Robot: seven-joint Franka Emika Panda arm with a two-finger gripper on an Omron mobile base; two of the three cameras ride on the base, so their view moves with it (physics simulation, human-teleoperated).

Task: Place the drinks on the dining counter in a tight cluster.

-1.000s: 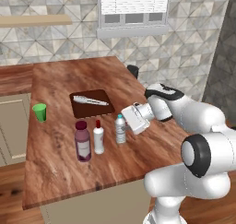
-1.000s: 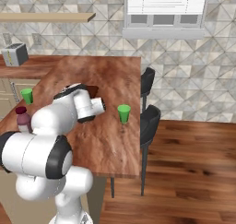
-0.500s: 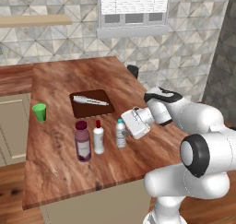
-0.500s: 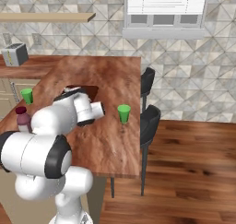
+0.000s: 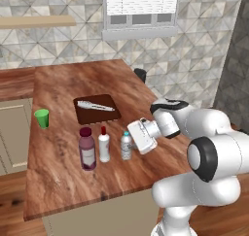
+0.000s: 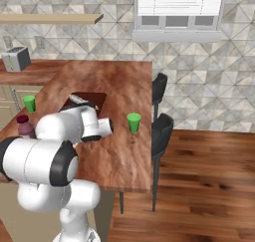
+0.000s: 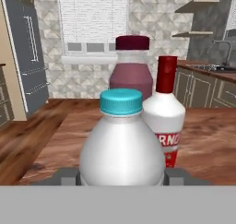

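Observation:
Three drinks stand in a close row on the dining counter (image 5: 68,79). From left to right they are a dark-purple bottle (image 5: 87,150), a slim white bottle with a red cap (image 5: 103,145), and a small clear bottle with a blue cap (image 5: 126,146). My gripper (image 5: 131,143) reaches in from the right and is shut on the clear bottle. In the hand view the clear bottle (image 7: 122,149) sits between my fingertips (image 7: 68,176), with the white bottle (image 7: 166,117) and the purple bottle (image 7: 132,66) just behind it. I cannot tell whether its base touches the wood.
A dark cutting board (image 5: 97,109) with a utensil lies behind the bottles. One green cup (image 5: 42,118) stands at the left edge and another green cup (image 6: 133,122) near the right edge. Two dark chairs (image 6: 160,131) stand along the right side. A toaster (image 6: 15,60) sits on the far counter.
My gripper and the clear bottle have come down a little and toward the counter's front, beside the white bottle. The other two bottles have not moved.

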